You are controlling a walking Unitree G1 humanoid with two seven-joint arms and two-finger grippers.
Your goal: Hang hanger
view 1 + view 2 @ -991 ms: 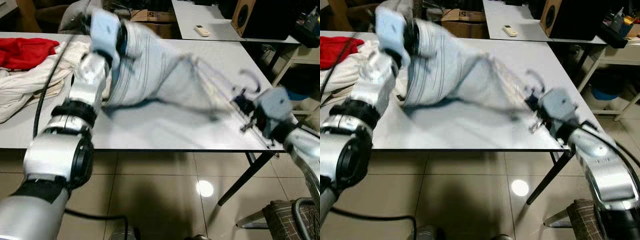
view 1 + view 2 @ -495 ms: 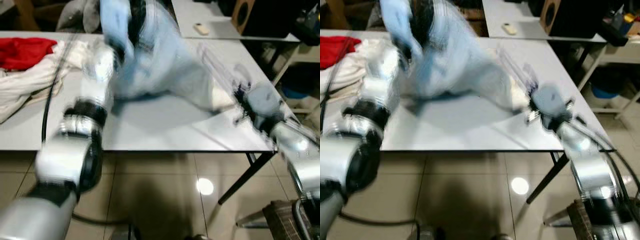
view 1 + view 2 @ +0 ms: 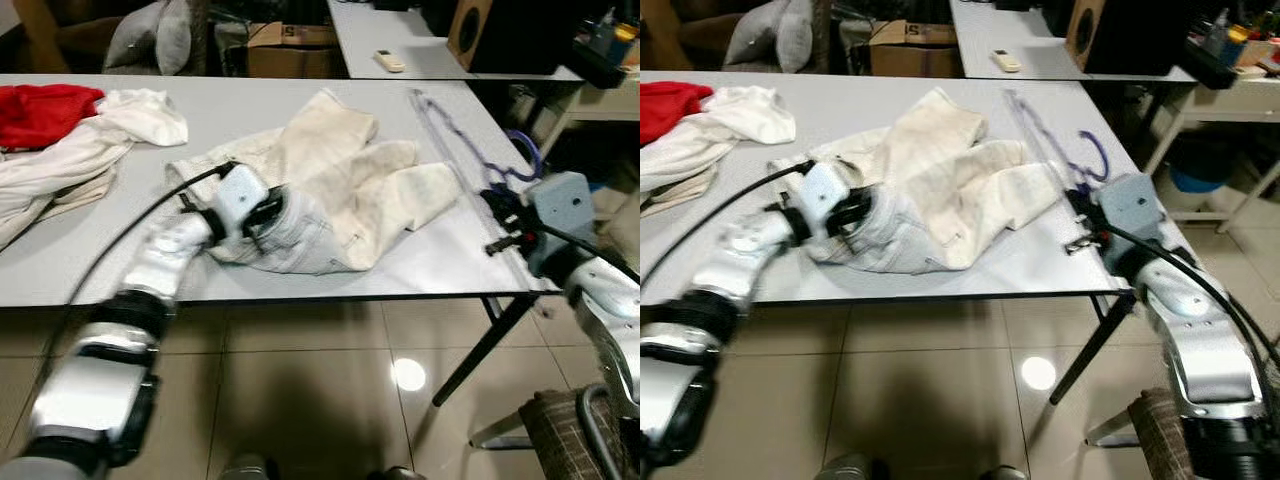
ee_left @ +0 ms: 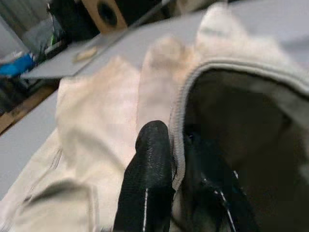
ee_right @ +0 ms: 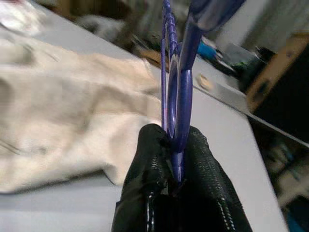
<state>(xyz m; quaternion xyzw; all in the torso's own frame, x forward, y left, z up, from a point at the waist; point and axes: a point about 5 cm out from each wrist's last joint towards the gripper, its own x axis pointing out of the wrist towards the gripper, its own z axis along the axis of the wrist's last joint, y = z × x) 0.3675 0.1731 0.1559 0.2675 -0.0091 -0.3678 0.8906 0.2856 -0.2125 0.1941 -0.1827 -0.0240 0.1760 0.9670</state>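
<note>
A cream garment lies crumpled in the middle of the grey table. My left gripper rests low on the table at the garment's near left side, shut on its ribbed hem, which sits pinched between the black fingers. A purple hanger is held in the air at the table's right edge beside the garment, with its hook over the edge. My right gripper is at the table's near right corner, shut on the hanger's middle.
A red cloth and a pile of white clothes lie at the table's left. Behind are a cardboard box, a second table with a remote, and a speaker. A chair stands at the lower right on the tiled floor.
My left arm has come down from its raised position, and the garment it held up now lies on the table. The right gripper stays by the right edge with the hanger.
</note>
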